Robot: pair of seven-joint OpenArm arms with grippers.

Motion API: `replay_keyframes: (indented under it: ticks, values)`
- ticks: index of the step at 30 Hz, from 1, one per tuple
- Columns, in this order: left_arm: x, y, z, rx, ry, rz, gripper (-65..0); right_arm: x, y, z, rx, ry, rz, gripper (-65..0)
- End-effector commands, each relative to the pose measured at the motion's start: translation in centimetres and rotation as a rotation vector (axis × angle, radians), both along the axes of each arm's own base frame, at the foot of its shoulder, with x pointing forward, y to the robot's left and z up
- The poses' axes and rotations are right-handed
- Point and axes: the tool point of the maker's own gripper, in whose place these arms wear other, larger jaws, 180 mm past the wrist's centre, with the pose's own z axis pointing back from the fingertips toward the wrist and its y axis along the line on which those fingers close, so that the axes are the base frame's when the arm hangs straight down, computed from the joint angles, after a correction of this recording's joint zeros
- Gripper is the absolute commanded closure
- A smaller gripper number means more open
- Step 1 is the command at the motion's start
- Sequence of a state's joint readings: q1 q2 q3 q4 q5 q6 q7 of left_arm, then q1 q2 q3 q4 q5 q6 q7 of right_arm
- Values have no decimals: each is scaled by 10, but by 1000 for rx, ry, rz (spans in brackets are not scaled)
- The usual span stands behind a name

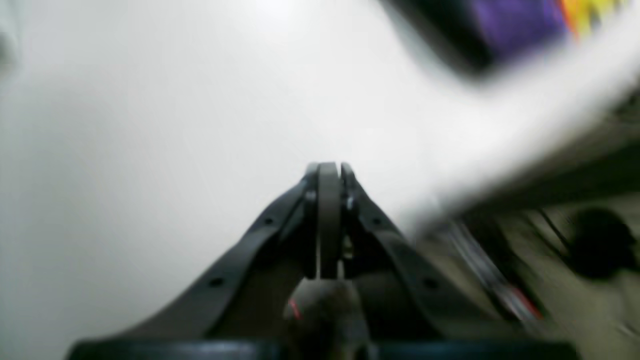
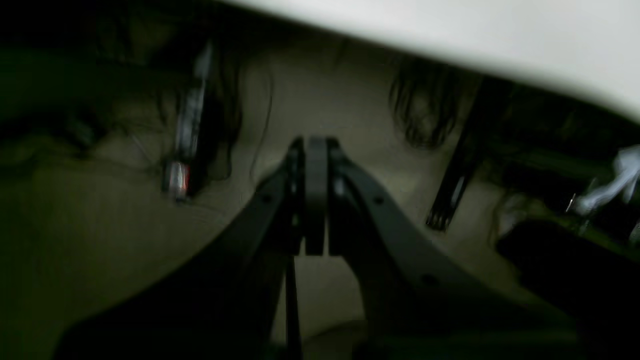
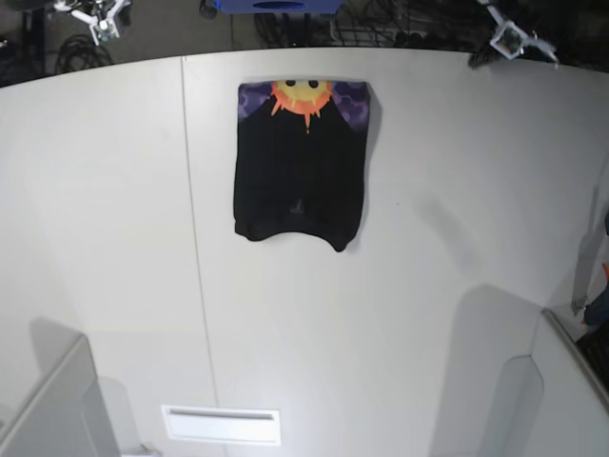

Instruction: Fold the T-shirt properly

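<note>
White table (image 3: 428, 286), folded T-shirt (image 3: 300, 171) at far middle.
L wrist: left pincer (image 1: 328, 172) together, empty, blurry shirt print top R. R wrist: right pincer (image 2: 315, 147) together over floor. No legible writing.

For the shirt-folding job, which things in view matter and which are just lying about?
Job:
- T-shirt, folded, sun print showing at its far end
- left claw, shut, holding nothing
- right claw, shut, holding nothing

Lying about:
- white table
- cables on the floor

Black T-shirt (image 3: 300, 171) with orange sun on purple; white table (image 3: 457, 286).
</note>
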State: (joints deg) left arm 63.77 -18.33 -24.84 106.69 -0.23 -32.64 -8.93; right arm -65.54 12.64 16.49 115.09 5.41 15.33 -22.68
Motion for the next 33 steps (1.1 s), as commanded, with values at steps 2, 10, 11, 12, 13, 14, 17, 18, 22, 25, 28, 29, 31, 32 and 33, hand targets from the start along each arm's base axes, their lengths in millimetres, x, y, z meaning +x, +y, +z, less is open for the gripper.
replay_keyframes:
  ticks: [2, 10, 11, 12, 13, 14, 17, 18, 22, 25, 28, 29, 31, 32, 33]
  values:
    - [-34, 0, -11, -57, 61, 53, 0, -23, 9, -3, 15, 93, 18, 0]
    - [-158, 28, -157, -54, 459, 183, 0, -119, 85, -94, 195, 473, 81, 0]
    - [-161, 29, -174, -69, 488, 221, 0, -134, 96, -107, 216, 527, 88, 0]
    - [-167, 29, -188, -86, 521, 256, 0, -149, 105, -119, 233, 575, 89, 0]
    - [-167, 28, -200, -102, 541, 285, 0, -159, 113, -130, 250, 597, 87, 0]
    - [-167, 25, -210, -120, 563, 312, 0, -166, 119, -143, 265, 607, 76, 0]
    - [-170, 21, -229, -113, 631, 349, 0, -193, 134, -184, 297, 668, 14, 0]
    - [-167, 22, -235, -80, 648, 322, 0, -205, 133, -196, 293, 707, -15, 0]
    - [-168, 33, -248, 114, 715, 117, 0, -195, 144, -219, 318, 633, -76, 0]
    - [-157, 39, -255, 219, 718, 3, 0, -168, 151, -224, 349, 517, -64, 0]
    - [-143, 35, -258, 224, 687, -21, 0, -159, 157, -226, 360, 509, -57, 0]
    - [-140, 29, -260, 214, 679, -23, 0, -157, 159, -226, 364, 503, -50, 0]
    - [-134, 21, -261, 200, 662, -27, 0, -155, 150, -226, 353, 490, -43, 0]
    - [-132, 15, -262, 190, 655, -30, 0, -154, 146, -226, 348, 489, -42, 0]
    - [-131, 11, -263, 182, 652, -31, 0, -157, 145, -226, 347, 492, -43, 0]
